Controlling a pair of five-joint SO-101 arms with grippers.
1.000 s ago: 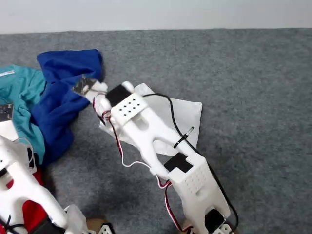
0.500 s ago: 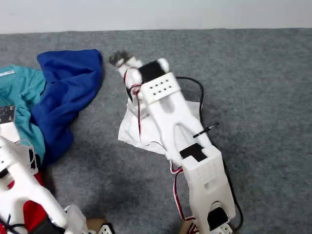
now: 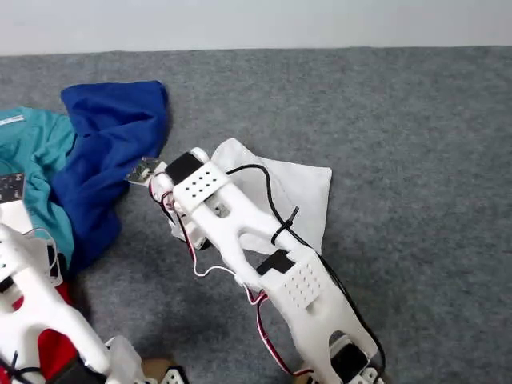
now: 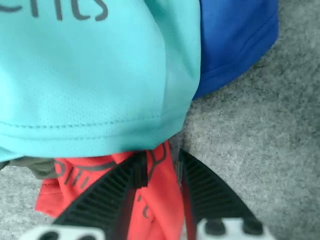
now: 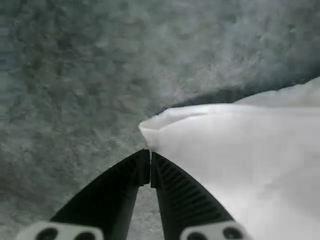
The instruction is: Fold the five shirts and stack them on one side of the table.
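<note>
White cloth shirt (image 3: 300,188) lies mid-table on the grey carpeted table (image 3: 416,120) in the high view. It runs from the right gripper (image 3: 146,170) toward the right edge, so the right arm is judged nearer.

Left wrist view: left gripper (image 4: 160,157) is part open above a red printed shirt (image 4: 157,210).

Right wrist view: the right gripper's jaws are together, with the shirt corner at their tips.

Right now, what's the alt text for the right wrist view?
The right gripper has its black fingers shut, tips at a folded corner of the white shirt. Whether they pinch the fabric is unclear. The shirt lies on the grey table.
</note>
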